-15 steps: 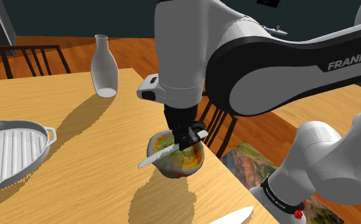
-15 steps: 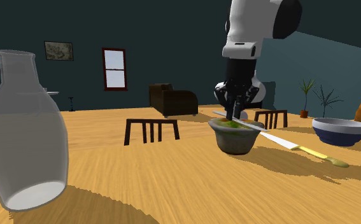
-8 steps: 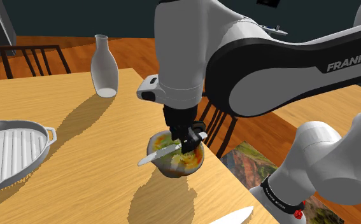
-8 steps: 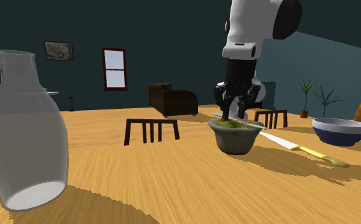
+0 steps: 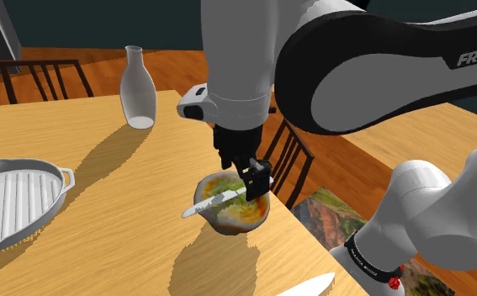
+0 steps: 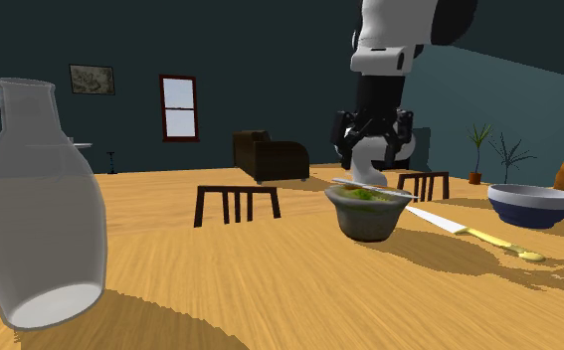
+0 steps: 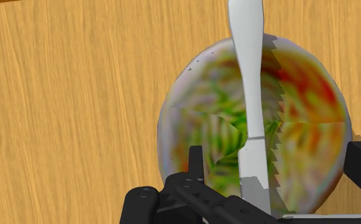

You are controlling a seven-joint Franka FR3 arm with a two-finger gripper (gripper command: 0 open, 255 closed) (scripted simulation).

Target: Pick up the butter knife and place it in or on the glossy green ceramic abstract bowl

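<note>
The pale silver butter knife lies flat across the top of the round bowl. It rests on the bowl's rim, and one end juts out past the rim over the table. In the wrist view the knife runs straight across the bowl, whose glossy inside is streaked green, orange and red. From the second exterior view the bowl looks dull grey-green on the outside, and the knife sits level on its lip.

The black two-finger claw hangs just above the bowl with its fingers spread apart, holding nothing and clear of the knife. In the second exterior view the claw shows one finger on each side, above the bowl. In the wrist view the claw straddles the knife with a gap on both sides.

The bowl stands on a light wooden table, near its edge. A clear glass carafe stands farther back. A white ribbed oval baking dish lies well apart at the shoulder view's left. A second knife with a yellow handle lies beside the bowl, and beyond it is a blue-and-white bowl.
</note>
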